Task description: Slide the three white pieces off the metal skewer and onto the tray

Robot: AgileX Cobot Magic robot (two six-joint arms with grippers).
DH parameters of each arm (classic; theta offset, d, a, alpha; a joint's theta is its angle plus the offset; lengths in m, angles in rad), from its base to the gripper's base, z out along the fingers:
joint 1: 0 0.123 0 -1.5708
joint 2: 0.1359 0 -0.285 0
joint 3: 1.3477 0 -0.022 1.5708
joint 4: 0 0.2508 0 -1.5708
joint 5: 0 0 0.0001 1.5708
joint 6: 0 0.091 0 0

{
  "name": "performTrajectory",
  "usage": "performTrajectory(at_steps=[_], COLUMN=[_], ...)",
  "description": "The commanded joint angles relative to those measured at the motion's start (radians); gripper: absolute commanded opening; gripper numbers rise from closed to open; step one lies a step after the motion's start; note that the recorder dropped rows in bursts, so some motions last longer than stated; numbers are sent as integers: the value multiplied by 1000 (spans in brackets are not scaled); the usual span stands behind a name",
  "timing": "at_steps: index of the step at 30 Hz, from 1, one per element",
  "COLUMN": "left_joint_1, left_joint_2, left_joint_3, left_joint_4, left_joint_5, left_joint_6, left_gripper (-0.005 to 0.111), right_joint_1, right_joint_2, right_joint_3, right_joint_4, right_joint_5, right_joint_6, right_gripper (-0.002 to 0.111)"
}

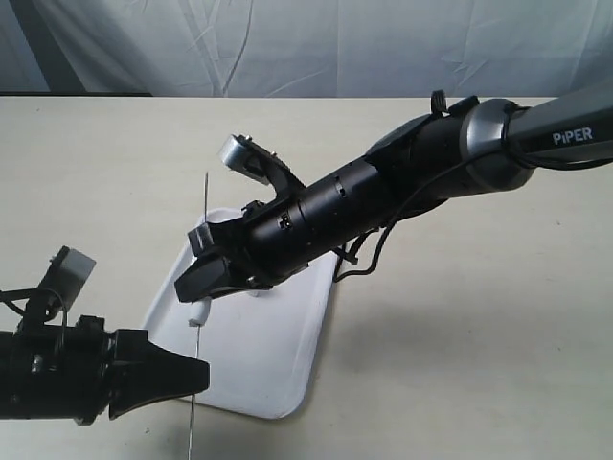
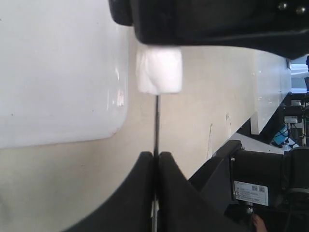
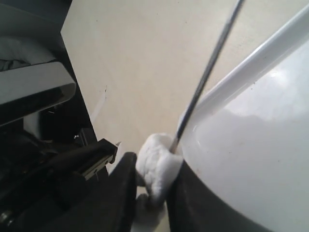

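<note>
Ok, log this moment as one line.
left gripper: shut on metal skewer | right gripper: shut on white piece | piece: at tray rim

One tray (image 1: 278, 374), one metal skewer (image 1: 205, 196); white pieces (image 1: 199, 311): two clearly countable.

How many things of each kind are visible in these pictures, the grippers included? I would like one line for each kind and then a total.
Metal skewer: 1
White pieces: 2 clearly in view; the right gripper, shut on one, may hide others
Tray: 1
Grippers: 2, the second being the left gripper, shut on the skewer
Total: 6
</note>
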Motion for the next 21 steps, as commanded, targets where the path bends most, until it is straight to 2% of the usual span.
performTrajectory(at_steps=[1,6,9,13,16,21], left_joint_1=[-2,-2,-2,-2,-2,-2], left_joint_2=[-9,-9,-9,-9,-9,-11], left_joint_3=[-3,14,49,126,195,199], left_joint_4=[-7,-7,19,33,26,35], left_joint_5=[40,137,150,135,192,268], left_joint_6=[-1,-6,-6,17,56,85], left_gripper=[0,0,0,0,0,0], right_joint_1=[2,2,2,2,2,2], right_joint_2=[-1,-1,-1,-1,-1,-1], right_joint_3=[-3,-5,-9,-29,-49,-57], right_joint_4=[-1,6,9,1,2,-12], right_joint_5=[-30,-91,-113,-132,-152,-185], right_joint_6=[-21,-27,-27,-27,-27,-27], right_gripper=[20,20,20,20,20,20])
